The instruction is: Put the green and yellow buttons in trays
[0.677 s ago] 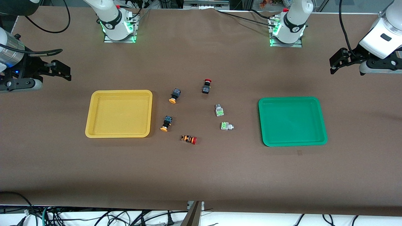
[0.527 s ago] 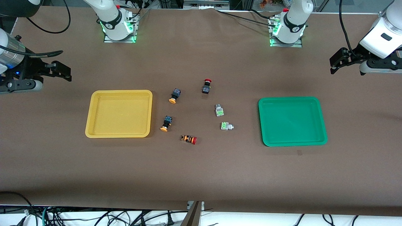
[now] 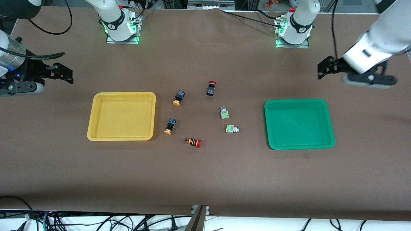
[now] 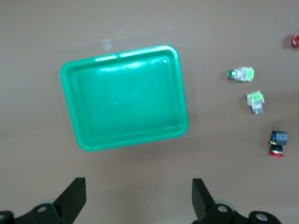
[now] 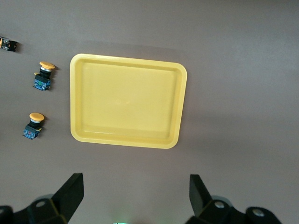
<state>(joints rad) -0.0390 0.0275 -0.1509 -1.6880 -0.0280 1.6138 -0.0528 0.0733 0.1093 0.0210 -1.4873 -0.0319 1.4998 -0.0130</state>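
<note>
The yellow tray (image 3: 122, 117) and the green tray (image 3: 298, 123) lie empty, with the buttons on the table between them. Two yellow-capped black buttons (image 3: 177, 98) (image 3: 170, 126) lie beside the yellow tray. Two green-faced grey buttons (image 3: 224, 112) (image 3: 231, 129) lie toward the green tray. My left gripper (image 3: 322, 69) is open and empty over bare table by the green tray; its wrist view shows the green tray (image 4: 124, 95) and both green buttons (image 4: 241, 74) (image 4: 255, 99). My right gripper (image 3: 64, 73) is open and empty over bare table by the yellow tray (image 5: 126, 102).
A black button with a red cap (image 3: 211, 88) lies farther from the front camera than the green buttons. An orange-striped button with a red cap (image 3: 193, 142) lies nearest the front camera. The two arm bases (image 3: 120, 27) (image 3: 293, 30) stand at the table's back edge.
My left arm has swung in from its end of the table toward the green tray. My right arm has barely moved. The buttons and trays lie as before.
</note>
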